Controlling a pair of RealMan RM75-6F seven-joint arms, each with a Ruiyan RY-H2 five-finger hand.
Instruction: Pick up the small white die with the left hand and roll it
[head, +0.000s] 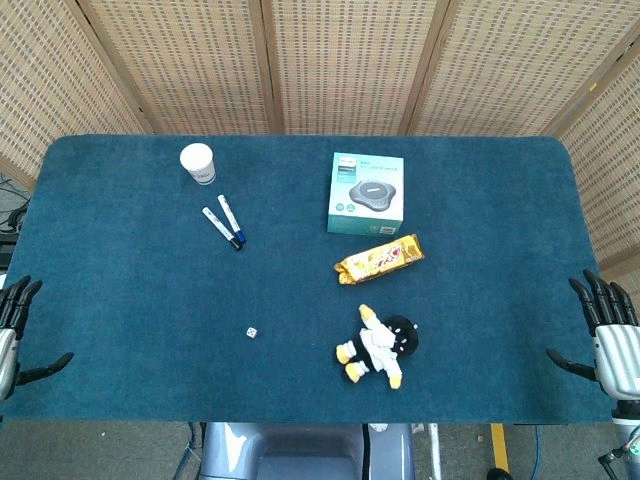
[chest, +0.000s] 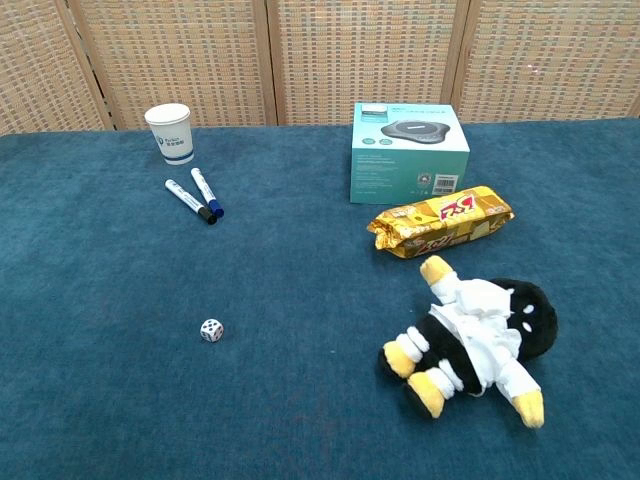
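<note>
On the bench (head: 120, 300) the die (head: 252, 331) lies untouched; left hand (head: 12, 330) and right hand (head: 612, 340) wait at opposite edges, fingers apart.

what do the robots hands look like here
Only the head view shows them, at the frame's edges. The left hand has slim black fingers over a pale grey, metallic palm. The right hand matches: black segmented fingers, a light grey ribbed palm shell. The arms behind them are cropped out, and no markings are legible.

One die (chest: 211, 330), two markers (chest: 197, 196), one paper cup (chest: 169, 132), one teal box (chest: 408, 152), one snack packet (chest: 441, 221), one plush doll (chest: 475, 340).
</note>
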